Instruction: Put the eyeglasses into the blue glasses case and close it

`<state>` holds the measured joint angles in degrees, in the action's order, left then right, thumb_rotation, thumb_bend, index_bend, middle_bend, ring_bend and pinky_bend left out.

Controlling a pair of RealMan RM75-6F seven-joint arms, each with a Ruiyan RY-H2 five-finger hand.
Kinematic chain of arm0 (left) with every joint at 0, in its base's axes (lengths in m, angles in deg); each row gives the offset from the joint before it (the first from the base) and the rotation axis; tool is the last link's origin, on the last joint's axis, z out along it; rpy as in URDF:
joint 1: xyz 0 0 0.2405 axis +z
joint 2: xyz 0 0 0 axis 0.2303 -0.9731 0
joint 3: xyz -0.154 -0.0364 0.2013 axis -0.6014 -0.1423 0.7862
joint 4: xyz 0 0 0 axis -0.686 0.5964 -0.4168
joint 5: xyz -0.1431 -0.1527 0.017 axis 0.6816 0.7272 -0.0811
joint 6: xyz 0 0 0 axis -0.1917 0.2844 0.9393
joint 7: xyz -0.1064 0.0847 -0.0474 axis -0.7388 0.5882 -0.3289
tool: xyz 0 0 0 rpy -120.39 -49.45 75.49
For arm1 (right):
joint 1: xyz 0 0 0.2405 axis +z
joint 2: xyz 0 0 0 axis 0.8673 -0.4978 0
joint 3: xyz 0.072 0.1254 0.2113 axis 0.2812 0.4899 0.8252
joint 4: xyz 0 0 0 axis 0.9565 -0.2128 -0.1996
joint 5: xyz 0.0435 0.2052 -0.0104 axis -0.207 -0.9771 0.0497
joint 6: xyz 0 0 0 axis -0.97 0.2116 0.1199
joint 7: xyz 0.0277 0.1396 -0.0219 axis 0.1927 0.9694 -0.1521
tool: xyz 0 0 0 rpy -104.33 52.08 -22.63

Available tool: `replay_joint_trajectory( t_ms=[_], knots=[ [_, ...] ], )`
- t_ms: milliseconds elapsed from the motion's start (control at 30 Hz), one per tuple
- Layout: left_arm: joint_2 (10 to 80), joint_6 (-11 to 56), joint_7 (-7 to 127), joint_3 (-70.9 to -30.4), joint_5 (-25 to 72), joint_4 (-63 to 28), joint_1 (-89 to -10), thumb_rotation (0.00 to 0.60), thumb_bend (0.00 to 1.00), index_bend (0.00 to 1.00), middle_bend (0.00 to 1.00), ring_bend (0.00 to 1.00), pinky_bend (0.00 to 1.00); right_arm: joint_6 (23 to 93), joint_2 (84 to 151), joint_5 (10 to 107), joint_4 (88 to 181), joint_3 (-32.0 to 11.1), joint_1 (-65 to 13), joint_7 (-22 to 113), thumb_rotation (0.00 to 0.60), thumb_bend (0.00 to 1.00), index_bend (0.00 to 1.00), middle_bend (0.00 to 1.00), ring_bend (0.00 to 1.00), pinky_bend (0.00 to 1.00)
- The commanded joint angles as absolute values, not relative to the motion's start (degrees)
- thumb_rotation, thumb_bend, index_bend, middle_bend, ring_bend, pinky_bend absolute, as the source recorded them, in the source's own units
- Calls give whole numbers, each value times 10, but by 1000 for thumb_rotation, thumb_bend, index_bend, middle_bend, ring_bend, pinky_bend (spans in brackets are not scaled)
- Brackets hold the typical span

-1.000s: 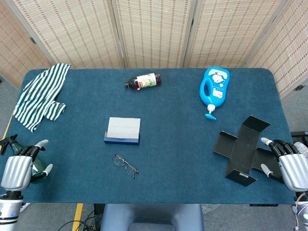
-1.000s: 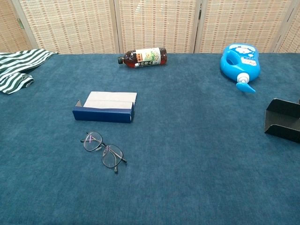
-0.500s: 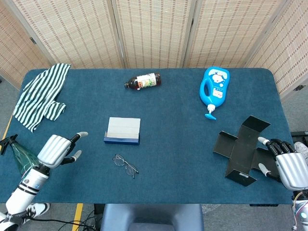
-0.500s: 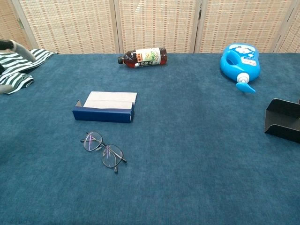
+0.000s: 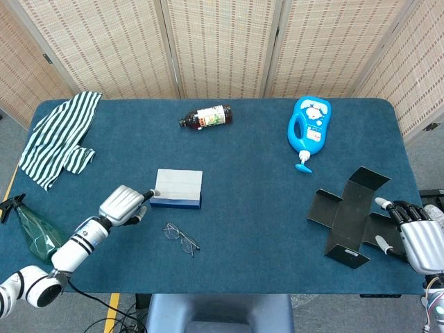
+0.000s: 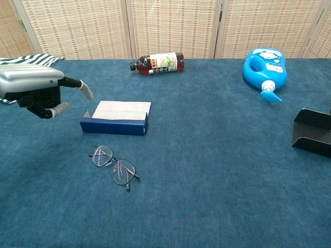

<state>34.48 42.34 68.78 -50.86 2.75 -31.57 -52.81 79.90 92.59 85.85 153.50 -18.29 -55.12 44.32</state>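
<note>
Chest view crops the left hand (image 6: 36, 92) and omits the right.

the left hand (image 6: 39, 93) hovers empty, fingers apart, just left of the open blue glasses case (image 6: 116, 119); the eyeglasses (image 6: 114, 166) lie on the table (image 6: 217, 170) in front of the case, a brown bottle (image 6: 158, 62) lying behind

Silver left hand (image 5: 123, 204) & right hand (image 5: 422, 239), black fingers (image 6: 40, 109) w/ pale tips.
</note>
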Motion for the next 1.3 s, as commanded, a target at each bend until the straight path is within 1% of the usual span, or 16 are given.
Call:
replay_joint_trajectory(
  t_ms=[33, 467, 600, 700, 1000, 1133, 1200, 1300],
  knots=[
    [374, 457, 724, -513, 76, -288, -554, 600, 669, 232, 1000, 967, 1000, 799, 926, 857, 1533, -183, -552, 445, 600, 265, 172, 312, 242, 243],
    [423, 506, 806, -495, 210, -208, -591, 600, 674, 236, 1000, 967, 1000, 804, 926, 854, 1527, -184, -558, 453, 600, 264, 171, 313, 242, 243],
    [427, 508, 828, -482, 237, -187, -596, 600, 677, 254, 1000, 967, 1000, 804, 927, 854, 1527, -183, -557, 453, 600, 265, 172, 313, 242, 243],
    [415, 506, 843, -469, 257, -191, -593, 600, 677, 265, 1000, 967, 1000, 801, 926, 854, 1528, -183, -555, 452, 600, 265, 171, 313, 242, 243],
    [355, 470, 920, -423, 319, -261, -583, 600, 676, 304, 1000, 967, 1000, 796, 929, 858, 1530, -182, -550, 450, 600, 264, 171, 314, 242, 243],
    [323, 455, 984, -397, 387, -329, -597, 600, 677, 335, 1000, 967, 1000, 798, 929, 859, 1530, -182, -551, 450, 600, 265, 172, 314, 242, 243],
    [313, 432, 999, -395, 395, -361, -600, 600, 677, 343, 1000, 967, 1000, 798, 930, 858, 1529, -183, -551, 450, 600, 265, 172, 314, 242, 243],
    [306, 386, 993, -404, 370, -402, -594, 600, 675, 298, 1000, 963, 1000, 798, 930, 857, 1529, -184, -552, 451, 600, 265, 171, 315, 243, 243]
  ],
)
